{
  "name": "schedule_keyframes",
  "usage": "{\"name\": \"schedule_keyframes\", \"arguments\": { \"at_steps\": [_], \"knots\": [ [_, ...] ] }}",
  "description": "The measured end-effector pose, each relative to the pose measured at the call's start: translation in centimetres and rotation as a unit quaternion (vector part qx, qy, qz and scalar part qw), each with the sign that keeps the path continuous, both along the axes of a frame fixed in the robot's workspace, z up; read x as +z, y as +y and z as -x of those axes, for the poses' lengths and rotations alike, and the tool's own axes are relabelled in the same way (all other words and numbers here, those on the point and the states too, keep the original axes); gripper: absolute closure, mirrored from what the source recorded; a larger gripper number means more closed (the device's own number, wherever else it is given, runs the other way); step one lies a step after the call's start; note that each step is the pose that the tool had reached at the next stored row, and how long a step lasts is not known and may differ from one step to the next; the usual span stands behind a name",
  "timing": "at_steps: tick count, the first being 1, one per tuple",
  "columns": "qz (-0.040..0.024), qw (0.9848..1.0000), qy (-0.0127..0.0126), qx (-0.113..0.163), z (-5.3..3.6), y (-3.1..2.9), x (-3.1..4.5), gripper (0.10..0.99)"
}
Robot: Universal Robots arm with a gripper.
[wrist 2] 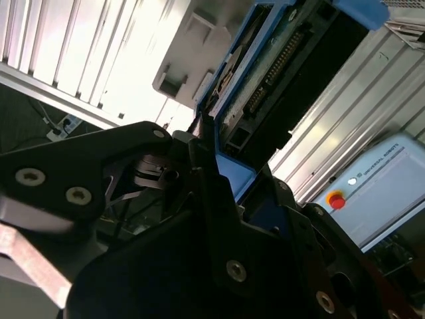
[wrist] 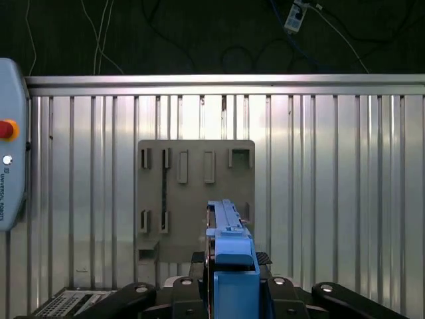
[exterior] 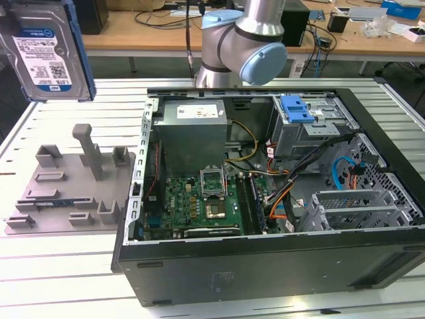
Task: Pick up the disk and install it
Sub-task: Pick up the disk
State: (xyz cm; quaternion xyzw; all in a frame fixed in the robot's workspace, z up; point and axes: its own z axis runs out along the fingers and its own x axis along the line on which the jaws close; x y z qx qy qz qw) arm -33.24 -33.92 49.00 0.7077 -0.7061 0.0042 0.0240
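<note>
A robot arm (exterior: pixel 246 40) stands behind an open computer case (exterior: pixel 265 266) on a ribbed metal table (exterior: pixel 60 286). The disk (exterior: pixel 43 50), a silver-grey drive with a white-and-blue label in a bright blue frame, hangs in the air at the exterior view's upper left. It is well above a grey holder plate (exterior: pixel 66 193), which lies on the table just beside the case. In the first wrist view the gripper (wrist: pixel 232 296) is clenched on the disk's blue frame. The disk shows edge-on between the black jaws, with the holder plate beneath it. The second wrist view shows the same grasp from close by, with the drive's connector edge facing the camera. Inside the case, a blue caddy (exterior: pixel 295 109) sits on top of the metal drive cage (exterior: pixel 312 133) at the far corner. Picking up looks done, since the disk touches neither plate nor table. Installing looks not yet done, as the disk is well apart from the case and sits in no bay
</note>
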Motion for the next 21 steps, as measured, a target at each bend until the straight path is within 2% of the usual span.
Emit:
{"name": "schedule_keyframes", "arguments": {
  "at_steps": [7, 9, 13, 14, 20, 21],
  "knots": [
    [0.0000, 1.0000, 0.0000, 0.000, -3.78, -1.08, 0.00, 0.718],
    [-0.0001, 1.0000, 0.0000, 0.000, -5.53, -1.64, 0.00, 0.718],
    [-0.0001, 1.0000, 0.0000, 0.000, -7.61, -2.35, 0.00, 0.718],
    [-0.0001, 1.0000, 0.0000, 0.000, -8.45, -2.62, 0.00, 0.718],
    [-0.0002, 1.0000, 0.0000, 0.000, -11.46, -3.59, 0.00, 0.718],
    [-0.0001, 1.0000, 0.0000, 0.000, -12.24, -3.85, 0.00, 0.718]
  ]
}}
